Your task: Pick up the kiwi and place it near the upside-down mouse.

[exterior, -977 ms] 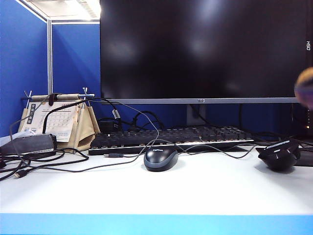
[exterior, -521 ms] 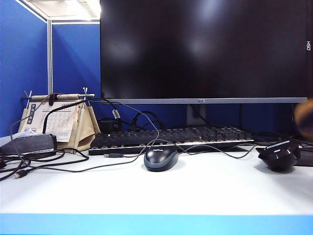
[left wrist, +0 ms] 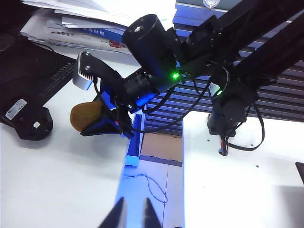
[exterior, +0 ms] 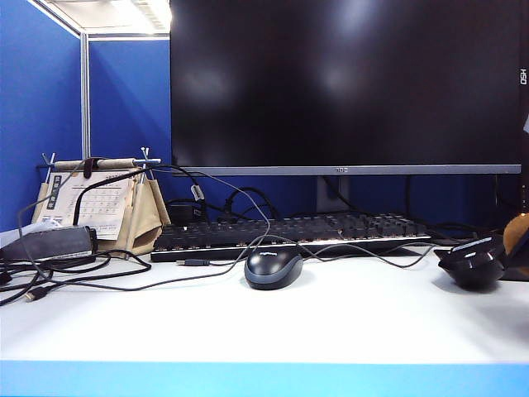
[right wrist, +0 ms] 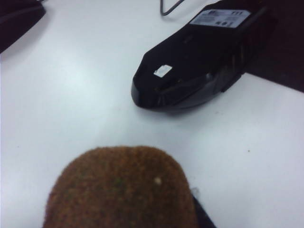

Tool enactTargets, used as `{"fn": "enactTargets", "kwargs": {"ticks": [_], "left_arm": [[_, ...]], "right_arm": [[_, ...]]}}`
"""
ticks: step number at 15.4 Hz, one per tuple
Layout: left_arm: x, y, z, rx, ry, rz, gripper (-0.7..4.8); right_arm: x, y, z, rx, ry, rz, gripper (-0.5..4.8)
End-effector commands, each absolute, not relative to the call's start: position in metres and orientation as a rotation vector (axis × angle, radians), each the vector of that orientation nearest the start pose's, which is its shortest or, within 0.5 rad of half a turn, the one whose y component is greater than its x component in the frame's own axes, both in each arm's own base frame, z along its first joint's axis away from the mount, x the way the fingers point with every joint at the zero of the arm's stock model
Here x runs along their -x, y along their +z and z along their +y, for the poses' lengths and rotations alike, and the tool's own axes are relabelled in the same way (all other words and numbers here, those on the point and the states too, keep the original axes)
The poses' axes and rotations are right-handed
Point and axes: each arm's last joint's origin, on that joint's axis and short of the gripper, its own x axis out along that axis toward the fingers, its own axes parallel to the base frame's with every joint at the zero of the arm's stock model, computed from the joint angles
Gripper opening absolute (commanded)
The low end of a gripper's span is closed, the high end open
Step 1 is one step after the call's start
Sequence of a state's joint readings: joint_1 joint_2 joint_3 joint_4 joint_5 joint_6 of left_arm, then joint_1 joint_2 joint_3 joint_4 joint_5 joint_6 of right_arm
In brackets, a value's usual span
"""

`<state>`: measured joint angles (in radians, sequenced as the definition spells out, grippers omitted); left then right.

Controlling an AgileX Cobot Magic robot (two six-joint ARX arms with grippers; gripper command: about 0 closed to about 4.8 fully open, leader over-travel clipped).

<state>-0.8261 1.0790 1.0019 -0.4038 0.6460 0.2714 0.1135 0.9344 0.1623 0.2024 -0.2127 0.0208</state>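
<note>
Right gripper (left wrist: 105, 121) clamped the kiwi (right wrist: 121, 187), hovering at the upside-down mouse's (right wrist: 199, 66) 7 o'clock, probably lining up the drop. Left gripper (left wrist: 133, 216) sat idle off the desk, jaws barely apart; holding nothing.

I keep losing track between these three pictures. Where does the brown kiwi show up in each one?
Exterior view: kiwi peeks in at the right edge, just beyond the upside-down mouse.
Left wrist view: kiwi is held in the right claw, over the white desk, with the mouse nearby.
Right wrist view: kiwi fills the foreground, with the mouse beyond it.
Shared landmark: the upside-down mouse.
</note>
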Motion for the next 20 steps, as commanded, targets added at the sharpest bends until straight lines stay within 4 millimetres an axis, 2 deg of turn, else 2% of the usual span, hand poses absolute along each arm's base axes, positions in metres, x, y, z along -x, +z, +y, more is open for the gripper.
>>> {"fn": "enactTargets", "kwargs": {"ticks": [1,8,9,10,12,16,18,19,20], "left_arm": [[-0.139,0.338,-0.177,-0.265,-1.511,0.303,0.57],[-0.139,0.338,-0.177,-0.265,-1.511,0.305,0.57],[-0.139,0.338,-0.177,-0.265,-1.511,0.305,0.57],[-0.139,0.338,-0.177,-0.265,-1.51,0.304,0.57],[-0.139,0.338,-0.177,-0.27,-1.51,0.298,0.57],[-0.14,0.34,-0.177,-0.276,-1.485,0.274,0.57],[-0.143,0.34,-0.176,-0.307,-1.377,0.28,0.57],[-0.144,0.343,-0.172,-0.321,-1.303,0.265,0.57],[-0.144,0.345,-0.169,-0.318,-1.29,0.253,0.57]], "right_arm": [[-0.168,0.127,0.026,-0.045,0.312,0.594,1.66],[-0.184,0.1,0.028,-0.055,0.328,0.648,1.74],[-0.184,0.098,0.028,-0.055,0.328,0.66,2.11],[-0.184,0.097,0.028,-0.056,0.328,0.668,2.99],[-0.185,0.099,0.029,-0.068,0.34,0.649,3.28],[-0.191,0.114,0.03,-0.112,0.351,0.511,4.45],[-0.188,0.133,0.028,-0.103,0.343,0.403,4.55],[-0.182,0.154,0.027,-0.093,0.329,0.287,4.55],[-0.178,0.164,0.026,-0.088,0.311,0.229,4.55]]}}
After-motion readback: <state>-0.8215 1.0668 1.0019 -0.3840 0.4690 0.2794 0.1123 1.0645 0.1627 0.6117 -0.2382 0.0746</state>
